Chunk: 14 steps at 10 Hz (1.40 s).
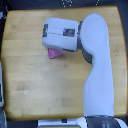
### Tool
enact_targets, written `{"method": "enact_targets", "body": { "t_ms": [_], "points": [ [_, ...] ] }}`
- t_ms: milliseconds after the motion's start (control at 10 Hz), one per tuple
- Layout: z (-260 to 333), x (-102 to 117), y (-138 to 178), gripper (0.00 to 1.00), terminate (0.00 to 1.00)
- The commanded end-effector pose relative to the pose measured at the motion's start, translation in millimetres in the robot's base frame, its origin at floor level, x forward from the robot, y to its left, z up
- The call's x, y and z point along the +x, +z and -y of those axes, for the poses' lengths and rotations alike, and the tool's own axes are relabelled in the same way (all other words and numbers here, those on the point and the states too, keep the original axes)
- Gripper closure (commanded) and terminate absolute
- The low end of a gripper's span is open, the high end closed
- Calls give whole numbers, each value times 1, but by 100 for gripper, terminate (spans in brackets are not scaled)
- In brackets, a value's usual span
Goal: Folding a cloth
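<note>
A small part of the pink-magenta cloth (pixel 54 53) shows on the wooden tabletop (pixel 35 80), just below the arm's boxy white wrist housing (pixel 61 34). The rest of the cloth is hidden under that housing. The white arm (pixel 100 65) reaches in from the bottom right of the exterior view and bends left over the table. The gripper's fingers are hidden beneath the housing, so I cannot see whether they are open or shut, or whether they hold the cloth.
The tabletop has rounded corners and sits on a dark floor. A pale object (pixel 1 87) stands off the table's left edge. The robot's base (pixel 100 122) is at the bottom right.
</note>
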Motion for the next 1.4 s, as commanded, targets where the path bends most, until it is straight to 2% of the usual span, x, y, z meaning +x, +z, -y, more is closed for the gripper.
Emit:
{"method": "enact_targets", "body": {
  "t_ms": [0, 200, 600, 700, 900, 1000, 1200, 1300],
  "points": [
    [-3, 5, 7, 0, 0],
    [-6, 9, 21, 0, 0],
    [-4, 19, 91, 0, 0],
    [-1, 19, 97, 0, 0],
    [7, 28, 134, 0, 0],
    [9, 29, 141, 0, 0],
    [16, 43, 175, 0, 0],
    [24, 35, 198, 0, 0]
  ]
}}
